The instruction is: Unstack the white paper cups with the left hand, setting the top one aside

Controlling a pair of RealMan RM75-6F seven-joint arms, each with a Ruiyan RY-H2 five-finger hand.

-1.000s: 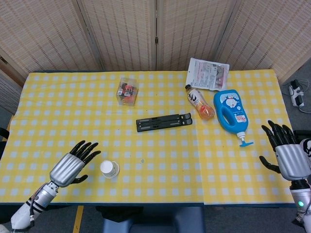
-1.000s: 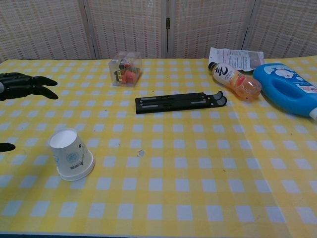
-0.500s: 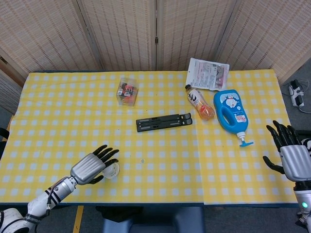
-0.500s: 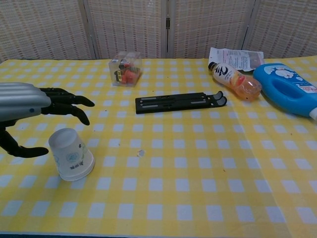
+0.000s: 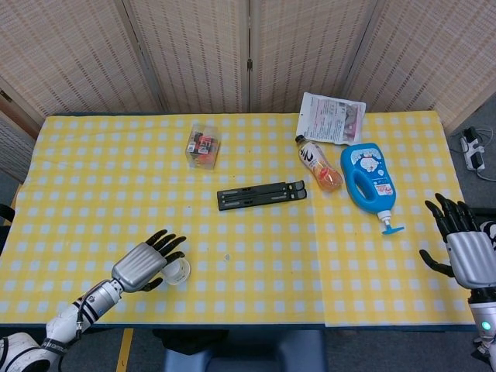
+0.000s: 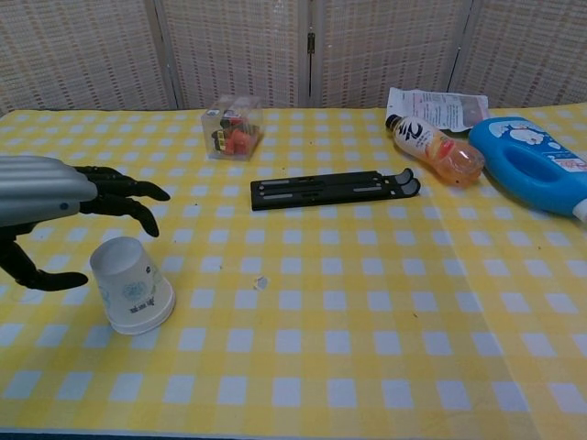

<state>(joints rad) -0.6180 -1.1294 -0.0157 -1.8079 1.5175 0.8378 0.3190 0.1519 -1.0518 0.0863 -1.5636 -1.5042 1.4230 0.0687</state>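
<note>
Head view shows one yellow checked tabletop (image 5: pixel 93 178) with one stack of white paper cups (image 5: pixel 178 270) standing upside down near its front edge, left of the middle. How many cups are nested in the stack cannot be told from either view. The left hand (image 5: pixel 146 263) hovers just beside and partly over the stack, its dark fingers (image 5: pixel 167 242) spread apart and reaching past the cup's top; in the chest view the fingers hang above the cup and the thumb sits to its left, with a visible gap, so the hand holds nothing. The cups (image 6: pixel 131 285) there show a faint blue print on the side and rest on their wide rim.

One right hand (image 5: pixel 465 249) is at the far right edge of the tabletop, fingers upright and spread, holding nothing.

Further back lie one flat black folding stand (image 5: pixel 261 194) near the centre, one small clear box (image 5: pixel 202 146) with red and dark contents behind and to the left of it, one drink bottle (image 5: pixel 318 164) lying on its side with orange liquid, one blue jug (image 5: pixel 370 178) lying flat just to the right of the bottle, and one white printed packet (image 5: pixel 332 118) near the back edge.
</note>
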